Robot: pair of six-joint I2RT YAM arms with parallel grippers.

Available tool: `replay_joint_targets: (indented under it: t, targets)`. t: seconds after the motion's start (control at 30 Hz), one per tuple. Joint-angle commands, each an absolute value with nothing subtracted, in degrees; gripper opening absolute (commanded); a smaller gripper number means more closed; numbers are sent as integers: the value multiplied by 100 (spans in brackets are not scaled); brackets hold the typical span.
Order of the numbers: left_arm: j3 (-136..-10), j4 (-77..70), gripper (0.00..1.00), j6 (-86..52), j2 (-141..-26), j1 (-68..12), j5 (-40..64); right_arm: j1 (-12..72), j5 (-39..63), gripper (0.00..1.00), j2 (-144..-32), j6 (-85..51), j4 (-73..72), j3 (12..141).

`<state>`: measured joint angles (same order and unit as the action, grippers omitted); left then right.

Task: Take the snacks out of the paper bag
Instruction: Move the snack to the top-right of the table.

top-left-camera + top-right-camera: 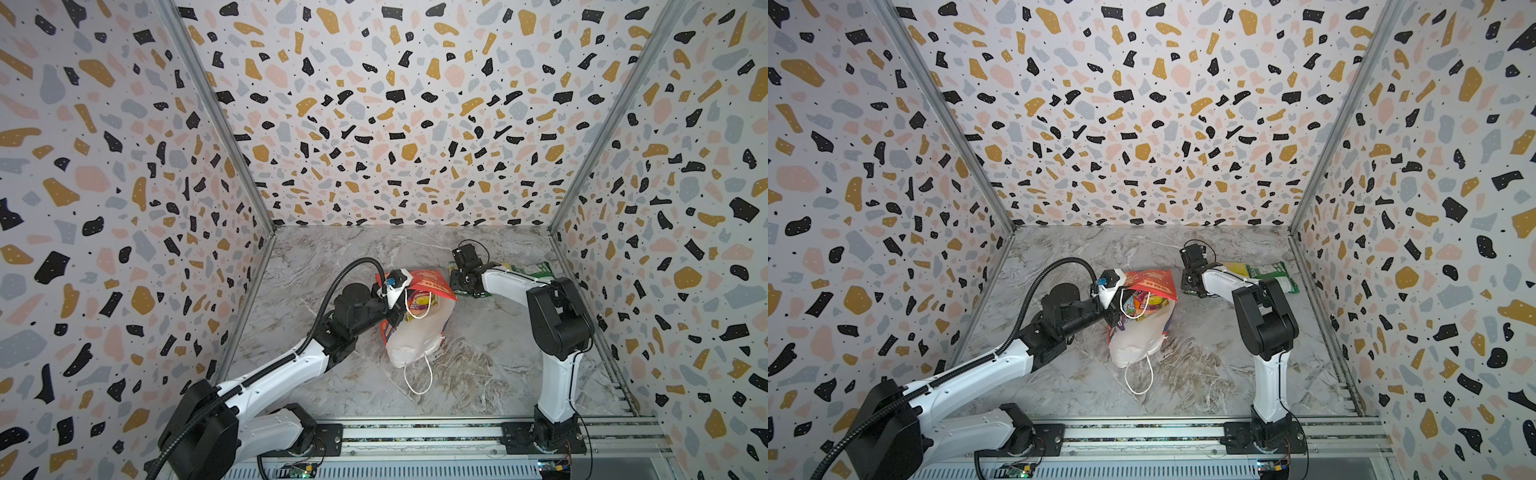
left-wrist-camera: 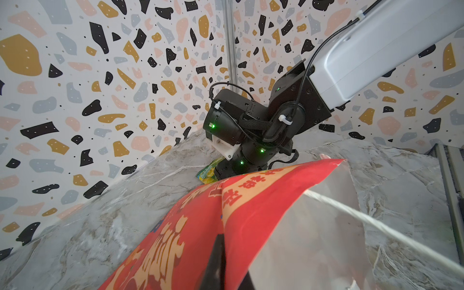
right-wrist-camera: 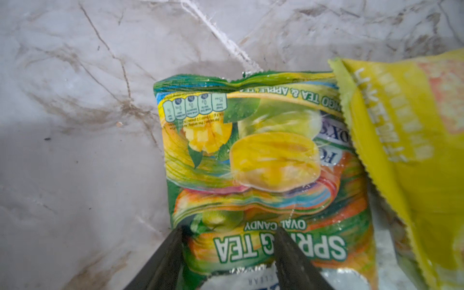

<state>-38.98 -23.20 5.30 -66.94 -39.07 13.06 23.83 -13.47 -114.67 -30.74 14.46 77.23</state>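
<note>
Marbled grey table [image 1: 478,365]: smooth, hard and flat, offering little friction to anything dragged across it.

The paper bag [image 1: 415,336] is shown lying on its side with the mouth gaping. One wall near the rim is clamped between the closed fingers of the left gripper [image 2: 226,273], the red printed face being outside them and the white lining inside. Should that thin, creased paper tear or slide out of the clamp, the mouth would probably collapse over the contents. The paper is stiff but already crumpled, red with gold characters.

Several snacks [image 1: 1144,301] are seen inside the mouth, just beside the left fingers.

The right gripper [image 3: 228,231] is placed right beside the bag, its fingers spread over the near end of a green packet [image 3: 251,155] lying flat on the table. Contact cannot be judged. If the packet is caught during withdrawal, it could be dragged along.

A yellow packet [image 3: 414,150], saw-toothed at its seal, overlaps the green one beyond one finger. Both are glossy crinkled film, thin and pillow-shaped, and likely to slip.

A white cord handle [image 1: 417,309] is looped limply across the mouth, where entering fingers might be snagged.
</note>
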Motion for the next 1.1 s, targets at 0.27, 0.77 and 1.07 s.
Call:
replay_joint_targets:
  t: [0.27, 0.77, 1.07]
  targets:
    - [-3894, -2540, 0, 540, -6715, -3946, 1414, 2181, -1112, 60, -11552, -3138, 1566, 7723]
    - [-3885, -2507, 0, 565, -6697, -3946, 1358, 2438, -593, 60, -11682, -2828, 1424, 7743]
    - [-3956, -2442, 0, 475, -6619, -3946, 1254, 2468, -564, 59, -11120, -2613, 1533, 7729]
